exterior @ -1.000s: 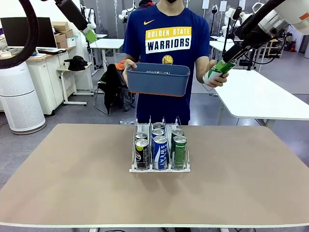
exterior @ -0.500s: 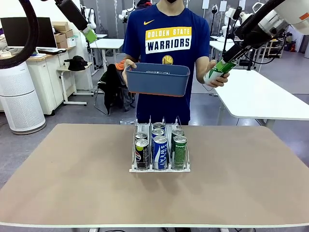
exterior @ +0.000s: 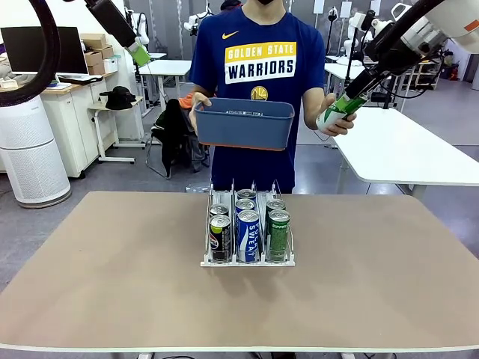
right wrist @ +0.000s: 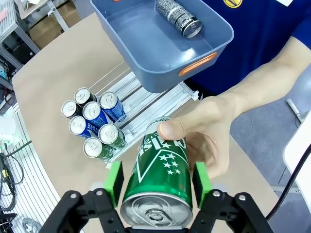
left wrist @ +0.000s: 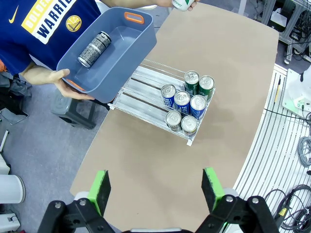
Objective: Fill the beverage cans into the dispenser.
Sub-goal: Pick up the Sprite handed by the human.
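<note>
A green can [right wrist: 160, 165] with white stars and a silver top is up beyond the dispenser [exterior: 206, 263], to its right. The right gripper [right wrist: 156, 180] has its fingers pressed on both sides of the can, and the person's hand [right wrist: 209, 141] wraps it too. The left gripper [left wrist: 156, 187] hangs high above the dispenser, fingers spread wide and empty.

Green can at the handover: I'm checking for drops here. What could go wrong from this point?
1. The green can sits between the pads of the right gripper while the person's hand also holds it; a weak grip could drop it when the hand lets go.
2. The bin is held above the dispenser far end; the can's path down may clip it.
3. The bin's loose black can could roll out if tilted.
</note>
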